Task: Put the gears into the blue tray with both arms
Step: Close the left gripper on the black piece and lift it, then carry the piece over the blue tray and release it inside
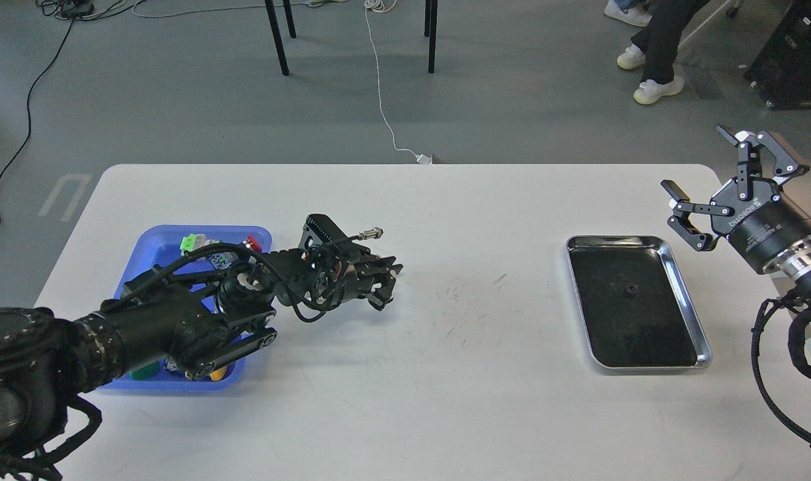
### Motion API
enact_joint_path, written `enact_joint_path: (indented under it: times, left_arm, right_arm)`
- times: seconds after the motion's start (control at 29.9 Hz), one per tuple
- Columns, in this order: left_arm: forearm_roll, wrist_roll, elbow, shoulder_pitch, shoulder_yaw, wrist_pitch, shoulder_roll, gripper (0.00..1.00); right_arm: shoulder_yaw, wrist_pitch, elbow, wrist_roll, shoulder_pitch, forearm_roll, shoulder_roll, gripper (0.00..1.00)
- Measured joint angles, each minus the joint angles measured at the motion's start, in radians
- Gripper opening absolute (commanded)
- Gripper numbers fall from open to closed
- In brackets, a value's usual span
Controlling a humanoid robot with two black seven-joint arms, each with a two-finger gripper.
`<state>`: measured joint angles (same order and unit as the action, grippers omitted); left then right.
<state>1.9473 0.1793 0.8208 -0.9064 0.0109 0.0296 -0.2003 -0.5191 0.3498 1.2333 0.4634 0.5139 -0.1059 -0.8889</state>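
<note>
the left arm enters from the lower left and passes over the blue tray (153,248), which sits at the left end of the white table (445,401). the left gripper (384,286) lies low over the tabletop just right of the tray; it is seen from the side and dark, so whether its fingers are apart or together cannot be told. the tray holds push-button switches (208,248) with green, red and yellow caps, partly hidden by the arm. the right gripper (706,164) is raised near the right table edge, its two fingers spread wide with nothing between them. below and left of it rests the steel tray (699,347) with a dark interior. one small dark speck, possibly a gear (627,289), lies near the middle of that tray; it is too small to confirm teeth. cables (379,80) cross the floor beyond the table.
</note>
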Motion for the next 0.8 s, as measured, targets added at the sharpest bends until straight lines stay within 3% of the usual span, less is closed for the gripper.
enact_joint_path:
  times: [0.4, 0.64, 0.8]
  left_arm:
    - [-0.098, 0.005, 0.385, -0.053, 0.029, 0.004, -0.493, 0.13]
    - [-0.098, 0.024, 0.419, 0.054, 0.008, 0.003, -0.676, 0.16]
    - [-0.097, 0.031, 0.372, 0.118, 0.007, 0.002, -0.710, 0.17]
  right_arm:
    - [-0.031, -0.005, 0.007, 0.000, 0.000, 0.000, -0.011, 0.97]
    - [-0.035, -0.008, 0.021, 0.000, 0.000, 0.000, -0.005, 0.97]
    - [-0.035, -0.009, 0.027, 0.000, 0.000, 0.000, -0.008, 0.97]
